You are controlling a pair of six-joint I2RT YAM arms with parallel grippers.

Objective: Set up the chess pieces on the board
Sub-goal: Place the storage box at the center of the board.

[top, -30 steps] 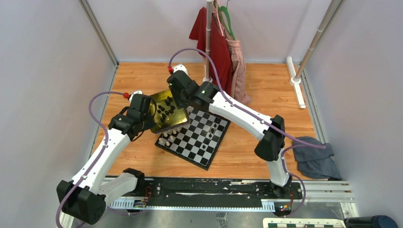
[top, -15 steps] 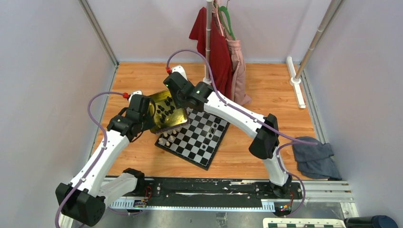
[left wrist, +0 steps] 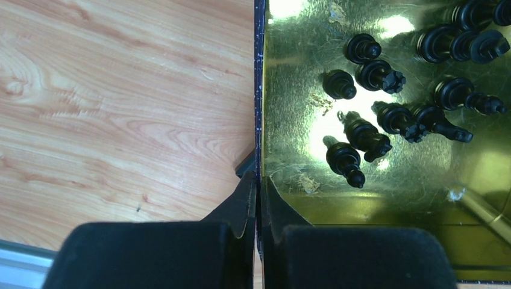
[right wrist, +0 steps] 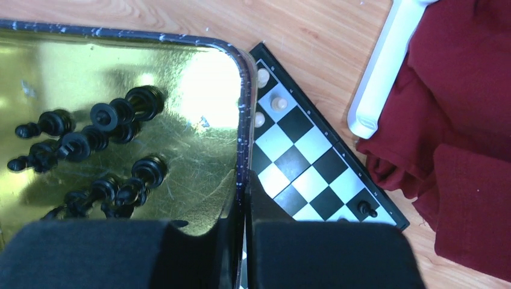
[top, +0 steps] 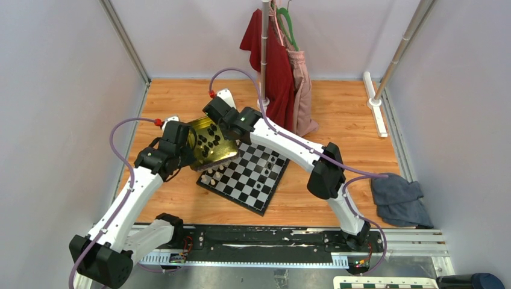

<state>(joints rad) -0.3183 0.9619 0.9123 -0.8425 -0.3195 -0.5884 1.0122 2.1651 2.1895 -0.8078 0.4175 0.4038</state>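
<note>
Left tool [left wrist: 258, 205] and right tool [right wrist: 243, 205] clamped the gold tin tray [left wrist: 289, 36]; tipping out its black chess pieces [left wrist: 364, 135] seemed next.

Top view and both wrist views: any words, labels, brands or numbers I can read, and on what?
No text is readable.
Shiny gold rectangular tin tray: only scratches and glare.
Black-and-white chequered chessboard: no letters or numbers on the rim that shows.
Tiny black chess pieces: unmarked.
Small circuit board, bottom of top view: too small to read.

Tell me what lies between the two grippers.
The tray of black pieces, its rims pinched by the left gripper and right gripper; clearest in the top view.
</note>
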